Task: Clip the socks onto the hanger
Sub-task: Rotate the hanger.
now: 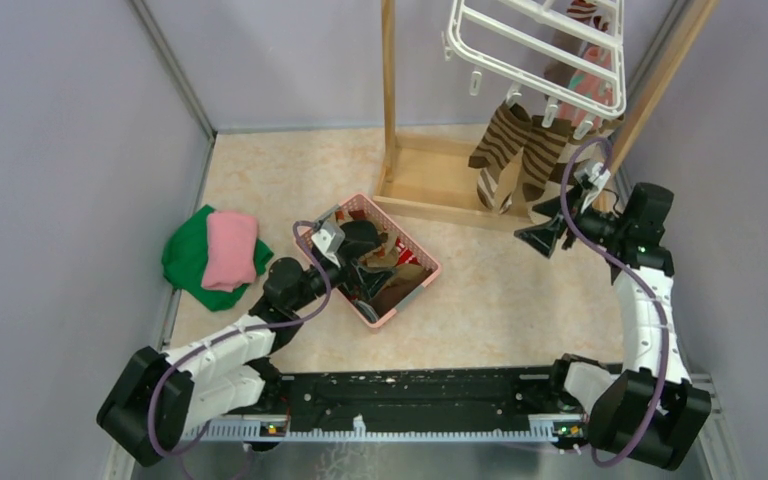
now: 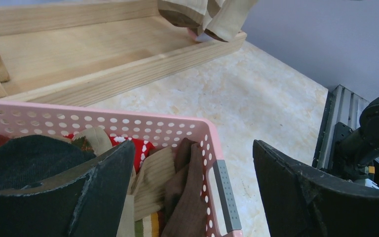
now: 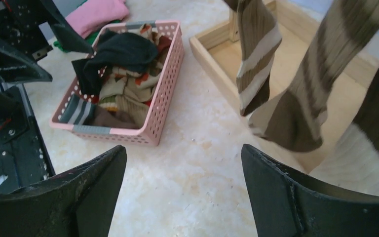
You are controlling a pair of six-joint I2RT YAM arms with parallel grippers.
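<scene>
The white grid hanger (image 1: 550, 45) hangs at the top right from the wooden stand. At least three brown and cream striped socks (image 1: 510, 150) hang clipped under it; they also show in the right wrist view (image 3: 256, 54). A pink sock (image 1: 590, 85) hangs behind them. Several more socks lie in the pink basket (image 1: 422, 283), among them a black one (image 3: 123, 52) and a brown one (image 2: 192, 197). My left gripper (image 1: 362, 243) is open and empty over the basket (image 2: 128, 116). My right gripper (image 1: 543, 236) is open and empty, below and just in front of the striped socks.
The wooden stand's tray base (image 1: 440, 180) sits on the floor under the hanger, with uprights (image 1: 389, 90) at both sides. Folded pink cloth on green cloth (image 1: 222, 250) lies at the left. Grey walls close in on both sides.
</scene>
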